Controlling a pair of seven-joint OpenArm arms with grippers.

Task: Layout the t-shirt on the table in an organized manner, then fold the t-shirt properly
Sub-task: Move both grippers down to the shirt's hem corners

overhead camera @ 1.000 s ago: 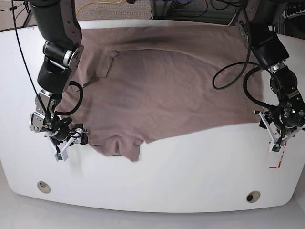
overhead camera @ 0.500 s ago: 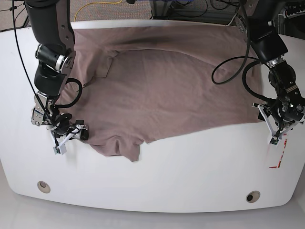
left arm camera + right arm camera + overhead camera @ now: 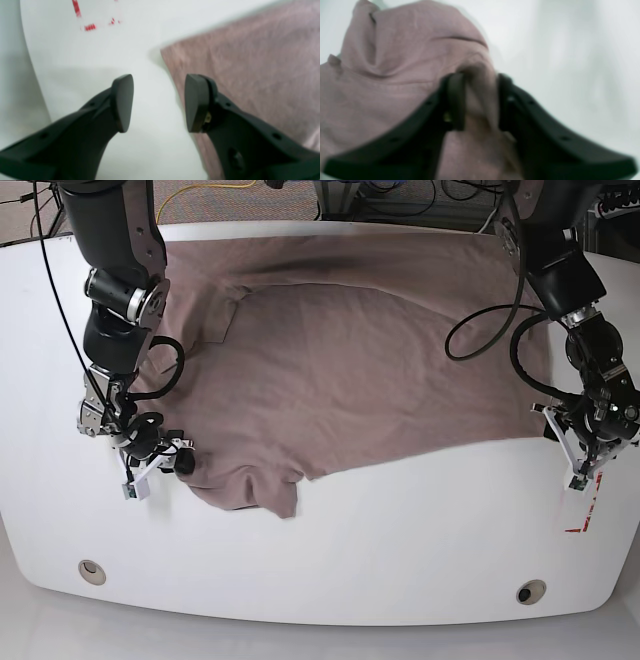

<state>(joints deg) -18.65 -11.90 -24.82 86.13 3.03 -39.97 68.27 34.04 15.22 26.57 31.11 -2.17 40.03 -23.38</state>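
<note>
Two robot arms work at opposite ends of a mauve-brown t-shirt (image 3: 350,360) spread wrinkled across the far half of a glossy white table (image 3: 400,550), its long axis running side to side in the base view. The right gripper (image 3: 476,100) sits at the shirt's near corner on that view's left, and its wrist camera shows a bunched fold of cloth between the two dark fingers (image 3: 456,100) as they close, a detail the base view cannot resolve. The left gripper (image 3: 158,102) hovers at the opposite corner, jaws apart and empty, with the shirt's edge lying just beside and partly under one finger (image 3: 197,102) and bare table between them. Only this wrist view shows that gap clearly. Red-white tape (image 3: 585,510) marks the table just beside the left gripper.
</note>
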